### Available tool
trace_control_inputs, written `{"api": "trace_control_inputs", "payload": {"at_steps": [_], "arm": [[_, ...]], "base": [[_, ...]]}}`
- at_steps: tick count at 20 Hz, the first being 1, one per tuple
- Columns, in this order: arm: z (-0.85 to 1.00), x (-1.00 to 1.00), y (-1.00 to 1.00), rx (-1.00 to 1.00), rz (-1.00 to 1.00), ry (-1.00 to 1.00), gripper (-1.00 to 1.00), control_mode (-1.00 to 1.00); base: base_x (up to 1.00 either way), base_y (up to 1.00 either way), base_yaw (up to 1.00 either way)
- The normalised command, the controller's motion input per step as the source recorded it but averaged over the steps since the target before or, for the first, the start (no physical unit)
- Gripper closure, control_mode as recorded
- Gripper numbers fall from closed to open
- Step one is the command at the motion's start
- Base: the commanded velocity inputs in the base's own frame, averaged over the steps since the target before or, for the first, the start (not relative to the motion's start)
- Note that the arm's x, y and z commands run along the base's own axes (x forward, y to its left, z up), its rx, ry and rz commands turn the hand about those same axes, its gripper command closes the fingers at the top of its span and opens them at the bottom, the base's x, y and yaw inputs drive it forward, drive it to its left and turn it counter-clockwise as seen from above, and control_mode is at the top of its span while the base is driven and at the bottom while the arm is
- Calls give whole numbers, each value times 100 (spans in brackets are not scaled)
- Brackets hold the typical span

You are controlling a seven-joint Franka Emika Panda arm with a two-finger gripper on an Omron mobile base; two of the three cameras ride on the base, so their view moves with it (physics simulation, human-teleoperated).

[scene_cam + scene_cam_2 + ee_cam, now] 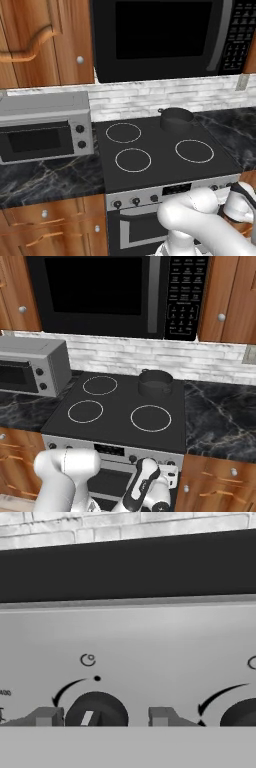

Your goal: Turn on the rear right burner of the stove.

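The stove [165, 150] sits between two stretches of dark tabletop [45, 177], with three bare white rings and one pot [176, 119] at rear right. Two fingers [47, 716] stand wide apart, flanking one of two knobs [96, 711].

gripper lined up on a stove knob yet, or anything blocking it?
Probably yes. In the hand view the gripper sits close to the stove front panel, one fingertip on each side of a black knob, nothing between. Whether that knob drives the rear right burner can't be told.
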Motion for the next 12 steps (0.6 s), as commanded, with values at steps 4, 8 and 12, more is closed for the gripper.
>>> {"api": "trace_control_inputs", "payload": {"at_steps": [4, 8, 12], "arm": [[-32, 2, 0, 0, 0, 0, -100, -100], [-15, 4, 0, 0, 0, 0, 100, -100], [0, 0, 0, 0, 0, 0, 100, -100]], "base": [[0, 0, 0], [0, 0, 0], [0, 0, 0]]}}
